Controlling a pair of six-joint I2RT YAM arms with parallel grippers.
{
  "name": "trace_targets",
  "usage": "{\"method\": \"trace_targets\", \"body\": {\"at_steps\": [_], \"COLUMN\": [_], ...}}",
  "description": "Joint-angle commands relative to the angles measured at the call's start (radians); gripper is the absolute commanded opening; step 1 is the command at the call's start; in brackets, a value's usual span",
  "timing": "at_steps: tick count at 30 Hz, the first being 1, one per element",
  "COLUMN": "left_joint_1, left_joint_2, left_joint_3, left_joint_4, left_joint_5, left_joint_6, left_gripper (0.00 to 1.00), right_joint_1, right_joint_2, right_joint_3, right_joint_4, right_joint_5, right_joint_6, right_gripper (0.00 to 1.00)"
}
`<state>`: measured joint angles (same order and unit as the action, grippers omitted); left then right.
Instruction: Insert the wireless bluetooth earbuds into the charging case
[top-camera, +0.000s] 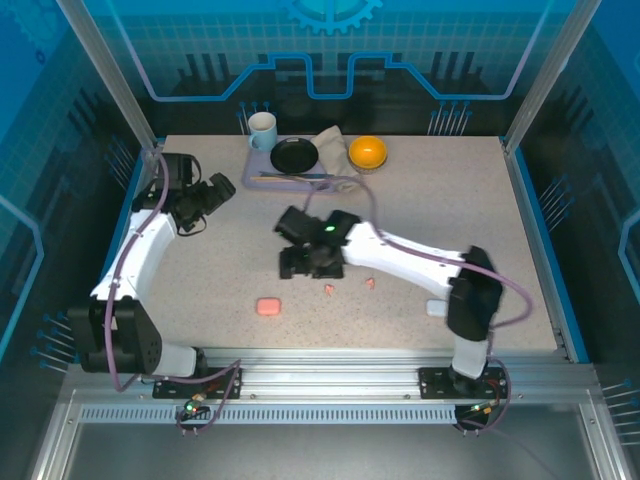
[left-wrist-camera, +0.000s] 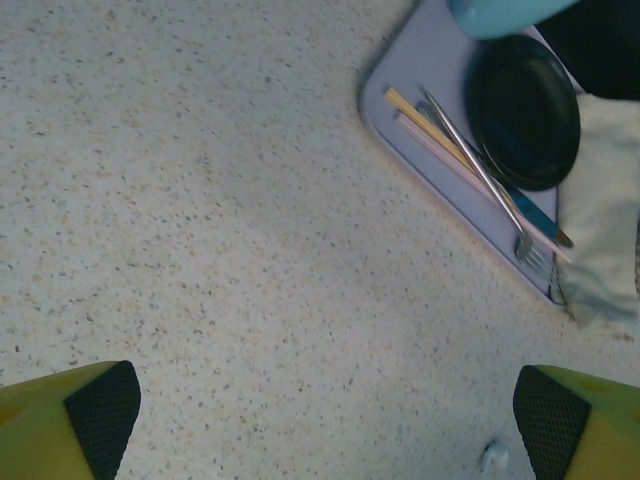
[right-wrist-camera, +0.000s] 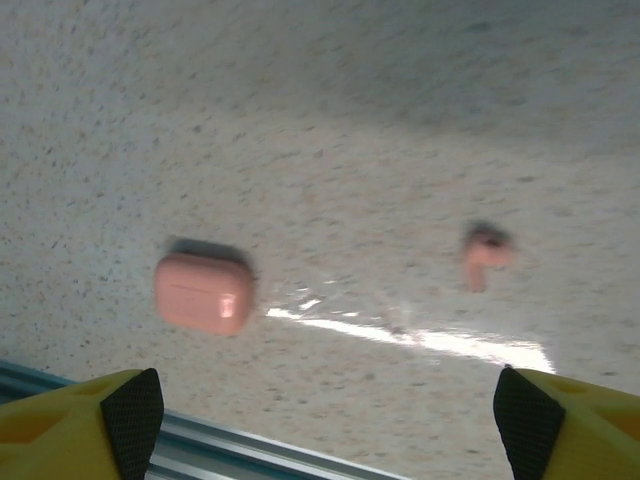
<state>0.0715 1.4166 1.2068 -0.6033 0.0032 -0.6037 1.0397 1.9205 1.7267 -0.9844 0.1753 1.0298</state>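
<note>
Top external view, starting at your left: the left gripper (top-camera: 222, 186) hangs over the table (top-camera: 200, 270) toward the far left. It is near the tray (top-camera: 262, 180) that carries a black plate (top-camera: 294, 155). Its wrist view shows you the fingers (left-wrist-camera: 100, 415) spread wide with nothing between them. A tiny white piece (left-wrist-camera: 492, 457) lies on the table by the right-hand finger, too small to name.

Next comes the pink case (top-camera: 268, 306), near the front edge. The right gripper (top-camera: 298, 266) hovers just beyond it, toward mid-table. Through its wrist camera you see its fingers (right-wrist-camera: 130, 415) set wide apart and holding nothing. On the table ahead of them the pink case lies to the left and one pink earbud (right-wrist-camera: 485, 255) to the right, well apart.

Further right in the overhead view, two pink earbuds (top-camera: 329, 289) lie loose on the table, apart from each other. Last comes a white case (top-camera: 436, 307), beside the right arm.
</note>
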Motion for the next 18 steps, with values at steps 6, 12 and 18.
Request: {"method": "trace_targets", "body": {"at_steps": [6, 12, 18], "left_joint_1": [0.176, 0.247, 0.254], "left_joint_2": [0.064, 0.063, 0.068], "left_joint_3": [-0.003, -0.022, -0.037], "left_joint_4": [-0.057, -0.042, -0.027], "left_joint_5": [0.119, 0.17, 0.184], "left_joint_6": [-0.035, -0.024, -0.018], "left_gripper": [0.99, 0.99, 0.99], "right_joint_1": [0.132, 0.141, 0.154], "right_joint_2": [0.384, 0.484, 0.54], "right_joint_3": [0.464, 0.527, 0.576], "right_joint_4": [-0.289, -0.273, -0.286], "right_joint_5": [0.059, 0.007, 0.002], "right_joint_6": [0.147, 0.174, 0.18], "right_gripper": [0.91, 0.91, 0.92]}}
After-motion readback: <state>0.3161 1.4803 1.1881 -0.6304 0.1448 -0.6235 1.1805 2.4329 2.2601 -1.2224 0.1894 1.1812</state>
